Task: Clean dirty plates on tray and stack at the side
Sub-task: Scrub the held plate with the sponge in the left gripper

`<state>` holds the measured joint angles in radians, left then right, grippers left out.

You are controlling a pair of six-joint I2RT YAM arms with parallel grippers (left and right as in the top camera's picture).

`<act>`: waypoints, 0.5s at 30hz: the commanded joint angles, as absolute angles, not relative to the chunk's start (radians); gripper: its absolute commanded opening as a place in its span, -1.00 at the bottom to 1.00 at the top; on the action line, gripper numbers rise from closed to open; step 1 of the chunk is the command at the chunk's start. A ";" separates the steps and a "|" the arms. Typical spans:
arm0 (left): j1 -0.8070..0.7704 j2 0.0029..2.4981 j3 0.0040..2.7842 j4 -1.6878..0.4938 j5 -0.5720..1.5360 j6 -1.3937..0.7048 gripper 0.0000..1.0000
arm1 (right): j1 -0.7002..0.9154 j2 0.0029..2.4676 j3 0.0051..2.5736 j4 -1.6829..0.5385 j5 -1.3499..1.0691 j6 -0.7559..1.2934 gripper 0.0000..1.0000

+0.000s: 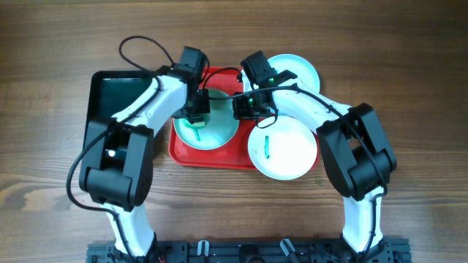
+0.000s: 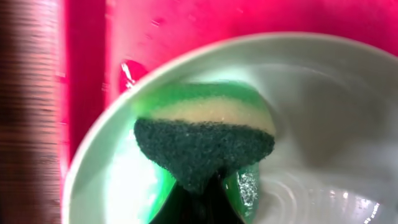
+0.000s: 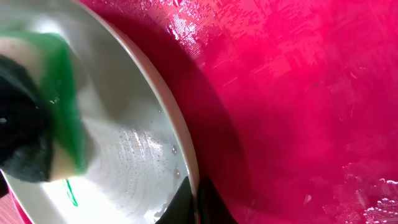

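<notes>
Overhead: dark tray (image 1: pixel 110 91) sits left of the red tray (image 1: pixel 212 159). Both arms crowd over the aqua plate (image 1: pixel 216 133) on it. A second plate (image 1: pixel 285 153) sits at the tray's right edge, its green smear (image 1: pixel 267 146) running top-to-bottom, and a third plate (image 1: pixel 301 69) is behind.

Left wrist: left gripper (image 2: pixel 199 202) clamps a sponge (image 2: pixel 205 137), lying crosswise on the plate.

Right wrist: right gripper (image 3: pixel 196 202) pinches the plate's rim.

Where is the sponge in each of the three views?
Overhead: hidden under left gripper, above plate.
Left wrist: sponge at centre, on plate.
Right wrist: left edge.
Shared landmark: red tray.
</notes>
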<state>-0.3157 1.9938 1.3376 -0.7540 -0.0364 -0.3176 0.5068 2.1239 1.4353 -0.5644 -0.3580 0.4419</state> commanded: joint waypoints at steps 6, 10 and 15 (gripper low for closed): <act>-0.330 2.055 1.275 -0.857 0.308 -0.152 -0.92 | 0.483 2.150 1.446 -0.554 -0.418 0.445 -0.91; -0.319 2.053 1.277 -0.907 0.384 0.041 -0.92 | 0.483 2.150 1.446 -0.554 -0.421 0.445 -0.91; -0.243 2.051 1.281 -0.868 0.015 -0.315 -0.92 | 0.483 2.150 1.446 -0.554 -0.416 0.445 -0.91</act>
<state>-0.2867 2.0048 1.3144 -0.8783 0.3038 -0.0830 0.4862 2.1265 1.4349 -0.5636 -0.3782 0.4404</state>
